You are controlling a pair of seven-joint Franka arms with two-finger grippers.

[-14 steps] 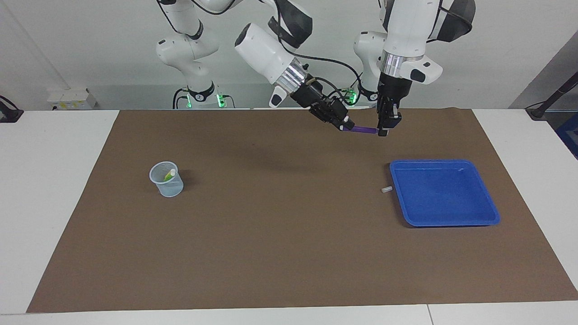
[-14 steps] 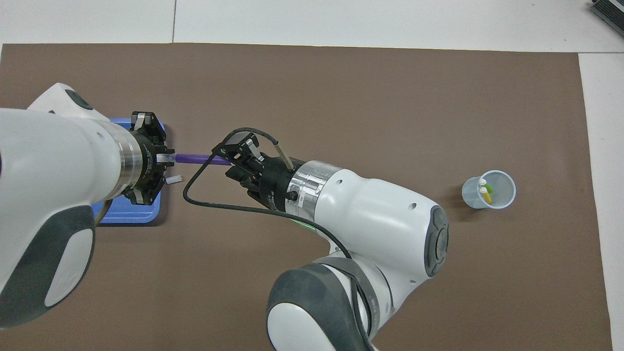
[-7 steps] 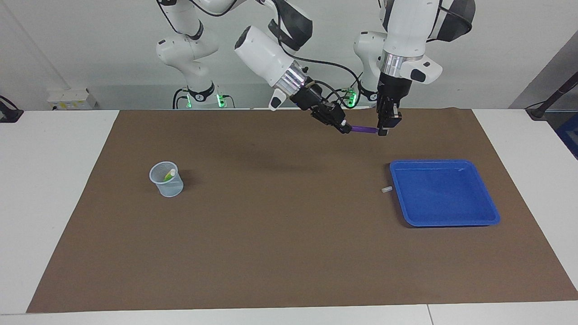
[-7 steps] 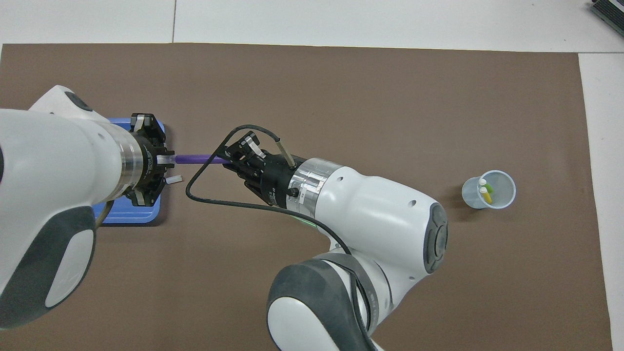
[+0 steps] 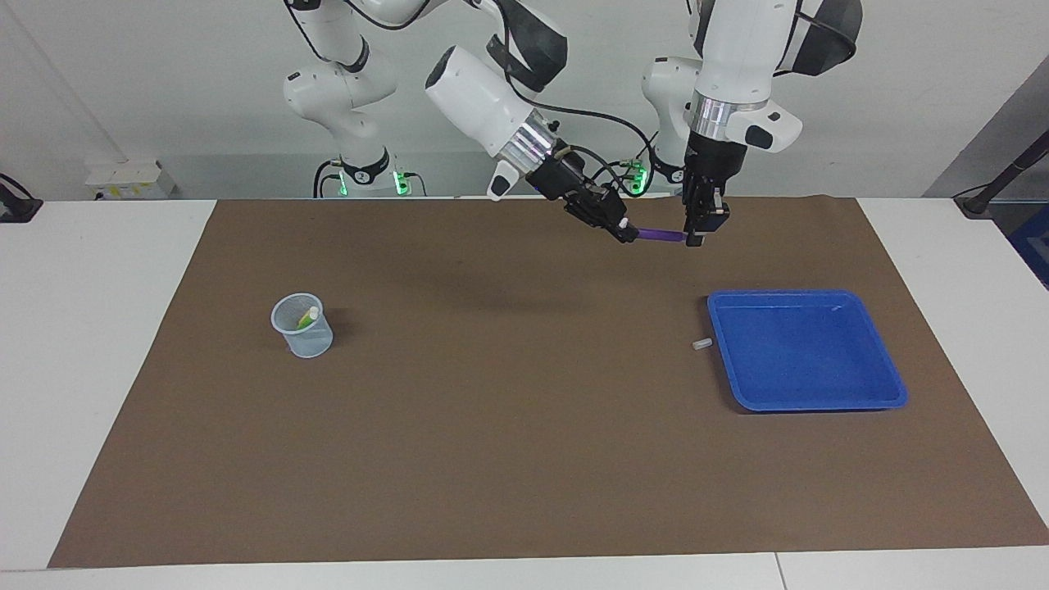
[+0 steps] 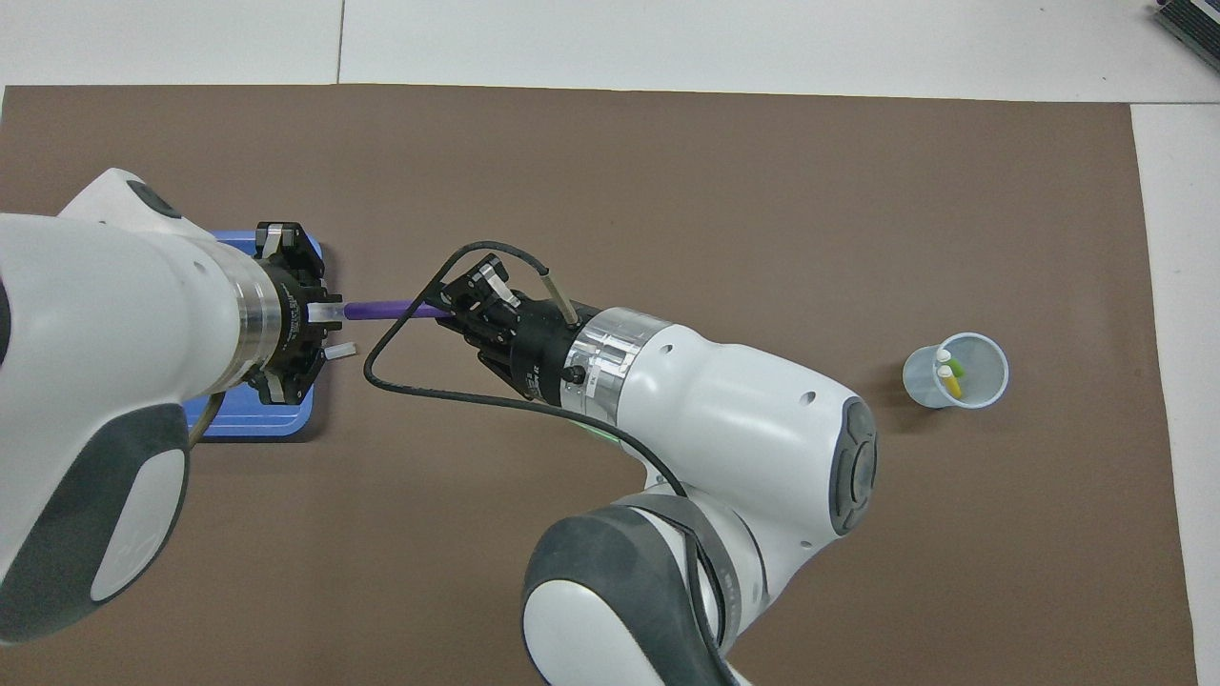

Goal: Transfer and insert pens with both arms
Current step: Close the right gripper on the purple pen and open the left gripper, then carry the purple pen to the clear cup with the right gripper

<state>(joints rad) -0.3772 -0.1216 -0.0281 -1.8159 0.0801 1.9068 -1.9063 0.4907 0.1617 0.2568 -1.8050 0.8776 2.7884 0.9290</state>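
Two grippers share one purple pen [image 5: 659,235], which hangs level in the air in the upper middle of the facing view, above the brown mat [image 5: 524,459]. Its long axis runs nearly horizontal across the frame, from one gripper to the other. In the overhead view the pale translucent cap end points toward the frame's left, into the left gripper [image 6: 317,312], and the purple barrel [image 6: 391,310] runs rightward to the right gripper [image 6: 450,312].

Left gripper [image 5: 695,239] points straight down from its upright wrist and is clenched on the cap end. Right gripper [image 5: 628,235] reaches in at a slant from the upper left of the facing view, its fingertips closed on the barrel's other end.

Lower right of centre in the facing view lies a blue tray [image 5: 893,392], and just beside its edge a tiny whitish loose cap [image 5: 700,344] rests on the mat. At centre left stands a clear plastic cup [image 5: 305,340]; in the overhead view it sits at the right, holding the green pen [image 6: 955,366] and the yellow pen [image 6: 949,381], both leaning with pale caps upward.
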